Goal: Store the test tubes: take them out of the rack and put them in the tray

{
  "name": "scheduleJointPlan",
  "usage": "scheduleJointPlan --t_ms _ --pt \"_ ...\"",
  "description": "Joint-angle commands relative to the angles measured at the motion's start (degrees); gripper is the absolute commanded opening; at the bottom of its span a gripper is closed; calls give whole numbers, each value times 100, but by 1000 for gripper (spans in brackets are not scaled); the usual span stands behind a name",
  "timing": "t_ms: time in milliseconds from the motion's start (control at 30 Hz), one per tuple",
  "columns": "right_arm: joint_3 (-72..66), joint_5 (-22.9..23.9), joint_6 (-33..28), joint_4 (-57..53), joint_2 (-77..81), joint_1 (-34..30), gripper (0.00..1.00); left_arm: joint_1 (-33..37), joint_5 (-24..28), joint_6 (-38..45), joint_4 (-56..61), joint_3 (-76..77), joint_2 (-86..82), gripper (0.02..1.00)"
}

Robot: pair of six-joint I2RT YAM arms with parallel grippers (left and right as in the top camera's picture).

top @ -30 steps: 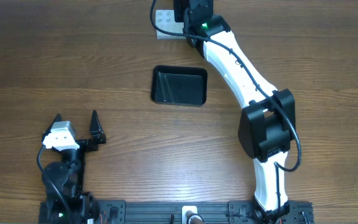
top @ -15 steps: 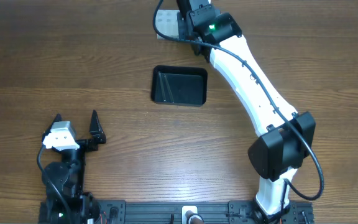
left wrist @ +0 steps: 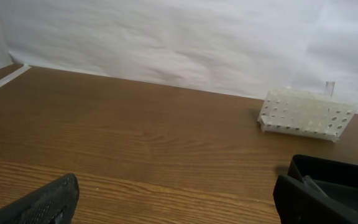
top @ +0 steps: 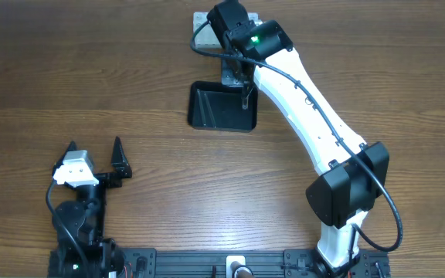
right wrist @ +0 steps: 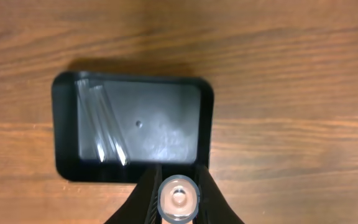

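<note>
The black tray [top: 222,123] lies mid-table, with two clear test tubes [right wrist: 102,130] lying along one side of its floor [right wrist: 160,124]. My right gripper [top: 242,77] hangs above the tray's edge nearest the white rack [top: 201,23], shut on a test tube [right wrist: 179,198] that I see end-on between the fingers. In the left wrist view the rack [left wrist: 306,113] stands beyond the tray [left wrist: 337,177], with one tube [left wrist: 329,88] upright at its far end. My left gripper [top: 95,158] sits open and unloaded at the near left, far from both.
Bare wood surrounds the tray on all sides. A white backdrop [left wrist: 179,37] closes off the far edge of the table behind the rack. The right arm [top: 307,116] stretches diagonally across the right half of the table.
The right gripper came back from over the rack toward me, carrying a tube, and now hangs at the tray's far edge. The left arm stayed put.
</note>
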Motion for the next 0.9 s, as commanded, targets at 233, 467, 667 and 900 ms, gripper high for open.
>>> scheduleJointPlan --t_ms 233,467,667,900 --pt "96 -748 166 -87 590 -118 12 26 76 83 -24 -24 -11 996" --pt "96 -761 166 -79 833 -245 9 26 76 83 -24 -24 -11 998" --pt "96 -804 166 0 966 -345 12 26 76 83 -24 -24 -11 996" --pt "96 -1021 166 205 1222 -420 12 26 76 83 -24 -24 -11 998"
